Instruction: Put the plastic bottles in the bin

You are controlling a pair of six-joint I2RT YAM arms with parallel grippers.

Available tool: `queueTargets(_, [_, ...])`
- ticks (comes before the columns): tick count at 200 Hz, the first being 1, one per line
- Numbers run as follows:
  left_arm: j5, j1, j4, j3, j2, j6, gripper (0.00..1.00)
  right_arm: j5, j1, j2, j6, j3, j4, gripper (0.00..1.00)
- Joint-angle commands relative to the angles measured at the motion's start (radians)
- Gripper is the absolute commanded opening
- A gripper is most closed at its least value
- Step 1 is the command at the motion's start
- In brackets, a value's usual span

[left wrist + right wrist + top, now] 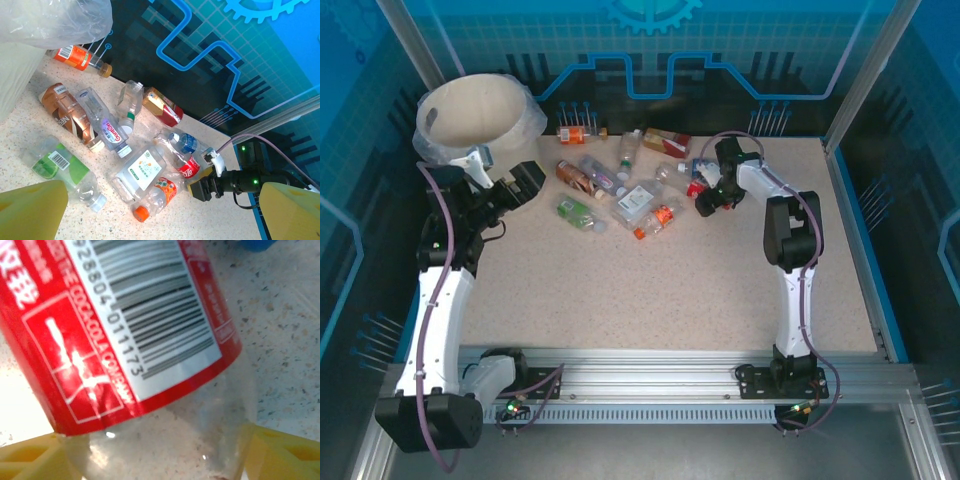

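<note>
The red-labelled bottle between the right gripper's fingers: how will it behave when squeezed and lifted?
The red-labelled bottle looks empty through its clear wall, so it is probably light. Its thin plastic may dent when squeezed by the right gripper. Round and lying on its side, it could roll if nudged.

Robot lab cell: aluminium frame (650,362), blue circuit-print walls (750,45).

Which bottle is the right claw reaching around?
The cola bottle with the red label and barcode. It alone lies between the right gripper's yellow fingers; the other bottles lie outside them.
</note>
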Motion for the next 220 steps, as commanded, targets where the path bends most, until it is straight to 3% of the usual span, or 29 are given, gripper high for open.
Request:
queueTargets(1, [0.005,-0.006,-0.011,-0.017,0.010,0.025,0.99,-0.021,-0.014,0.026,-0.029,0.033,-0.060,0.74])
queueTargets(51, [0.055,-0.006,0.006,-0.028,0.033,0.006,0.99,-0.018,-0.008,-0.009,-0.023,-0.013,-0.038,0.50])
queueTargets(99, [0.155,-0.011,0.135,-0.092,0.036,-0.054,0.99,-0.041,0.026,-0.189,0.046,-0.167,0.086,0.34])
queueTargets(125, [0.233,-0.033,0.230,-0.121,0.057,-0.098,0.99,-0.062,0.052,-0.294,0.116,-0.251,0.156,0.29])
queueTargets(156, [0.331,-0.097,0.374,-0.144,0.099,-0.145,0.99,-0.174,0.093,-0.417,0.258,-0.349,0.243,0.29])
queueTargets(199, [0.333,-0.193,0.527,-0.163,0.152,-0.181,0.99,-0.310,0.194,-0.534,0.596,-0.528,0.497,0.28])
queueTargets(220, [0.320,-0.223,0.576,-0.162,0.194,-0.203,0.99,-0.451,0.256,-0.530,0.749,-0.606,0.659,0.28])
